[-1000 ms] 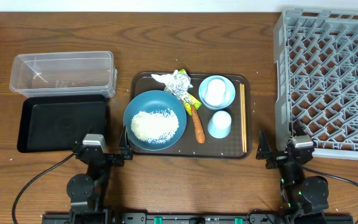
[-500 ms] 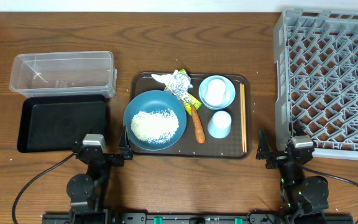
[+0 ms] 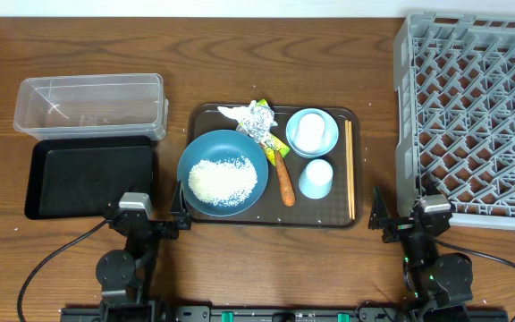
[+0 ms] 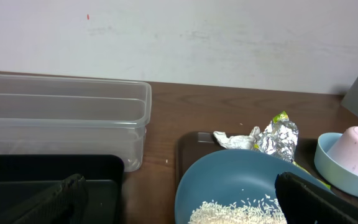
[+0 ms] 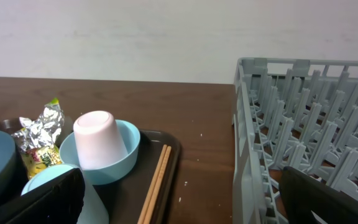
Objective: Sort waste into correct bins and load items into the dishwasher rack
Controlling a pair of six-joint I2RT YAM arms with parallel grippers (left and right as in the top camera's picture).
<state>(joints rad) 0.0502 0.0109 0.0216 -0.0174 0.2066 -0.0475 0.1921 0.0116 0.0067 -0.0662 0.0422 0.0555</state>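
- My left gripper (image 3: 147, 217) and right gripper (image 3: 409, 222) were wide open, empty.
- Loose white rice (image 3: 223, 182) sat in the large dark-blue round bowl (image 3: 206, 150) on the brown serving tray (image 3: 320, 213); a tilted lift would've spilled grains.
- Thin wooden chopsticks (image 3: 350, 170) lay flat: my pinch could've slipped.

Loose white rice (image 3: 222, 182) lies in the dark-blue bowl (image 3: 206, 148), centre. Right of it lie a brown wooden utensil handle, crumpled foil (image 3: 258, 119) and a yellow-green wrapper (image 3: 278, 144). A white cup (image 3: 308, 131) tilts inside the pale-blue bowl (image 3: 333, 139). A pale-blue cup (image 3: 316, 178) sits nearer, with chopsticks (image 3: 350, 170) alongside. The clear tub (image 3: 90, 89) and black tray (image 3: 88, 174) sit left, the grey rack (image 3: 472, 116) right.
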